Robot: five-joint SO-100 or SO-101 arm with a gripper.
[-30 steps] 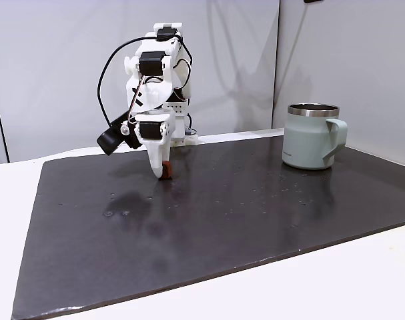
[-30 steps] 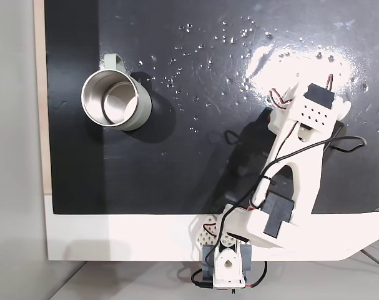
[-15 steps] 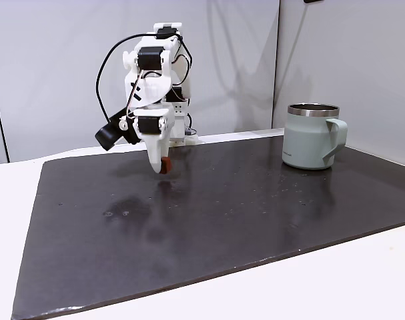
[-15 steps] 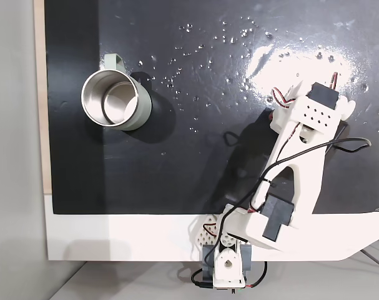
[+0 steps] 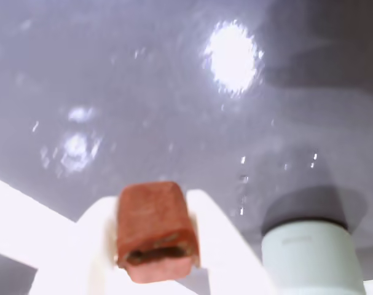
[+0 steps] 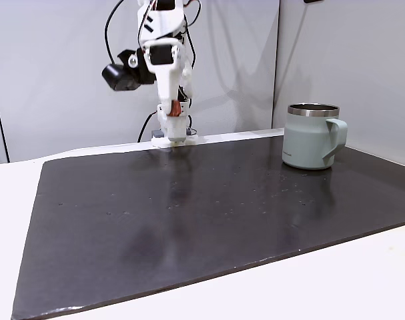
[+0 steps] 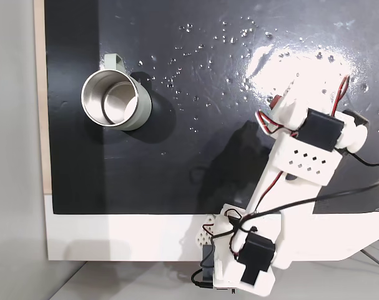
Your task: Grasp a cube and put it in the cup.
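Reddish-brown and very small, the cube (image 5: 157,228) is sitting between the two white fingers (image 5: 214,236) of the claw (image 5: 155,246), which is pinching it from both sides in the wrist view; the claw is closed down to only the width of the cube. In a fixed view from the side, the claw (image 6: 176,112) is hanging high in the air above the far edge of the dark mat (image 6: 209,220), with the cube (image 6: 179,107) showing as a small reddish spot at its tip. The cup (image 6: 312,136) is standing upright on the mat, well apart from the arm, to the right in this view, and its handle is pointing toward the right. In a fixed view from above, the cup (image 7: 137,111) is near the left side of the mat and its opening is free, while the arm (image 7: 295,164) is reaching over the right part, above the bright reflections. I judge that the carrying step is now in hand, and the release is not yet done. Several things could go wrong from here, I think. The cube is tiny and the fingers are holding only its sides, so a quick swing could shake it loose over the worktop. If the claw is opening before it is over the steel rim, the cube could hit the rim and bounce away. If the arm is travelling too low, it could knock the cup over.
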